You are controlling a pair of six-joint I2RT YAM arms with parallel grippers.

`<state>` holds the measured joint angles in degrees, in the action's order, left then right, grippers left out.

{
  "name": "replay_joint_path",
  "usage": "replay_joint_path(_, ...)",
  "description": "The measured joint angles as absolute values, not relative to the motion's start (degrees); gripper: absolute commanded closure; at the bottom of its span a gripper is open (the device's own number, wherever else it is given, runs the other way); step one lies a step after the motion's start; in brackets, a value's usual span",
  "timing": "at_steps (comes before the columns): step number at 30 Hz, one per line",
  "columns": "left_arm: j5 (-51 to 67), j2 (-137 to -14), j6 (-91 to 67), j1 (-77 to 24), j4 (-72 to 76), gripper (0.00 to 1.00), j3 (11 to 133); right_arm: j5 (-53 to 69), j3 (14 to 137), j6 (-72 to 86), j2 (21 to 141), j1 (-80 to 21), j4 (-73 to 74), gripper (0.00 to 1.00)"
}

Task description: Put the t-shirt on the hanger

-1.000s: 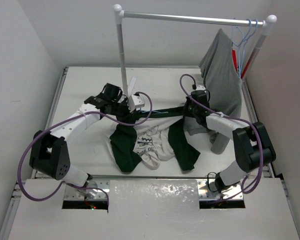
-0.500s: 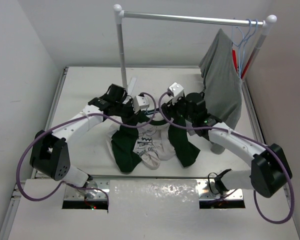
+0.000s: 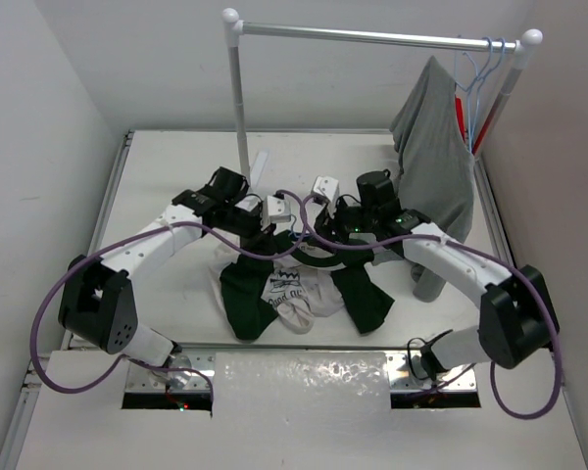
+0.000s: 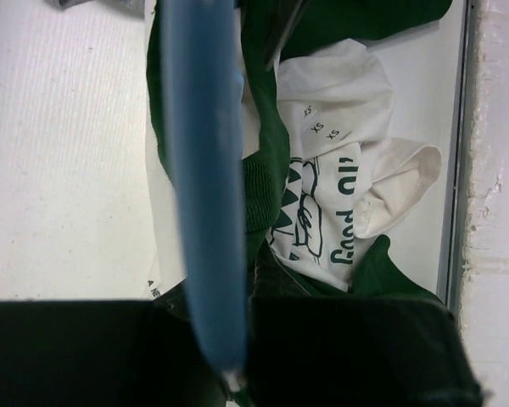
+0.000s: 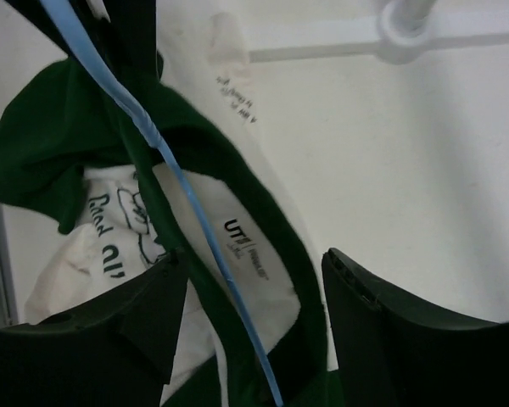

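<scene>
Leftward my right arm has swung since a moment ago, closer to my left one. My right jaws stand spread around the green collar of the t-shirt and the pale-blue hanger wire; my left jaws pinch that hanger. The t-shirt droops bunched between both arms onto the worktop.

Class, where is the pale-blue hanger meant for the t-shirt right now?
Centre of the top view, in front of the rack pole: the hanger lies across the green collar of the t-shirt, seen in both wrist views.
</scene>
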<state>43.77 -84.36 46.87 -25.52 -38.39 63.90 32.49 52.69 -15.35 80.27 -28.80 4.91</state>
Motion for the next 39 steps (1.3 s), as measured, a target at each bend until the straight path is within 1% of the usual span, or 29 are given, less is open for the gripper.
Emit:
replay_joint_path(1, 43.8, -84.4, 47.0, -25.5, -38.5, 1.0, 64.0, 33.5, 52.8, -15.2, 81.5, -28.8, 5.3, 0.4)
replay_joint_path(3, 43.9, -84.4, 47.3, -25.5, -38.7, 1.0, 64.1, 34.6, 52.8, -14.9, 83.5, -28.8, 5.7, 0.55)
replay_joint_path(4, 44.0, -84.4, 47.5, -25.5, -38.8, 1.0, 64.2, 34.9, 52.8, -14.4, 84.5, -28.8, 5.4, 0.66)
replay_joint_path(5, 44.0, -84.4, 47.6, -25.5, -38.9, 1.0, 64.2, 35.1, 52.8, -13.7, 85.4, -28.8, 5.1, 0.81)
replay_joint_path(6, 43.9, -84.4, 47.7, -25.5, -39.0, 1.0, 64.2, 35.5, 52.8, -13.2, 86.3, -28.8, 4.8, 1.0)
replay_joint_path(9, 41.9, -84.4, 48.2, -24.6, -39.0, 1.0, 65.0, 37.9, 52.8, -12.7, 87.7, -29.4, 5.9, 1.0)
replay_joint_path(12, 42.7, -84.4, 49.7, -22.8, -40.6, 1.0, 66.4, 36.7, 51.7, -11.7, 85.9, -29.7, 4.4, 1.0)
replay_joint_path(16, 47.8, -84.2, 53.0, -18.9, -42.2, 1.0, 67.5, 31.9, 46.0, -10.4, 76.9, -30.3, 1.6, 1.0)
replay_joint_path(19, 50.6, -84.2, 54.8, -15.1, -43.3, 0.95, 67.5, 27.4, 41.8, -9.1, 68.4, -30.2, 0.0, 1.0)
replay_joint_path(20, 51.2, -84.2, 55.2, -14.2, -43.6, 0.9, 67.5, 26.4, 41.2, -8.9, 66.5, -30.2, 0.1, 1.0)
replay_joint_path(21, 51.1, -84.2, 55.7, -13.1, -44.1, 0.78, 67.5, 25.0, 41.0, -8.5, 64.8, -30.2, 0.7, 1.0)
replay_joint_path(22, 50.9, -84.2, 55.9, -12.3, -44.3, 0.78, 67.5, 24.0, 41.1, -8.5, 63.8, -30.1, 1.1, 1.0)
replay_joint_path(23, 50.1, -84.2, 56.2, -11.4, -44.5, 0.56, 67.5, 22.8, 41.5, -8.5, 63.0, -30.0, 2.8, 1.0)
replay_joint_path(24, 49.2, -84.2, 57.0, -10.4, -44.8, 0.43, 67.5, 21.7, 41.9, -8.5, 62.7, -29.8, 4.2, 1.0)
replay_joint_path(25, 48.6, -84.1, 57.1, -9.8, -44.9, 0.33, 67.5, 20.6, 42.4, -8.4, 62.5, -29.7, 5.7, 1.0)
replay_joint_path(26, 47.9, -83.9, 57.0, -9.1, -45.2, 0.05, 67.5, 19.4, 42.9, -8.4, 62.5, -29.4, 7.1, 1.0)
replay_joint_path(31, 46.2, -81.9, 55.2, -8.3, -46.5, 0.0, 68.8, 15.0, 47.2, -7.3, 62.2, -29.3, 13.9, 1.0)
replay_joint_path(35, 45.1, -81.0, 52.1, -8.3, -45.3, 0.0, 69.7, 11.6, 52.2, -5.7, 59.9, -29.3, 17.3, 1.0)
replay_joint_path(39, 43.6, -80.9, 47.3, -9.4, -41.4, 0.0, 63.5, 8.9, 56.9, -4.2, 56.9, -29.3, 18.6, 1.0)
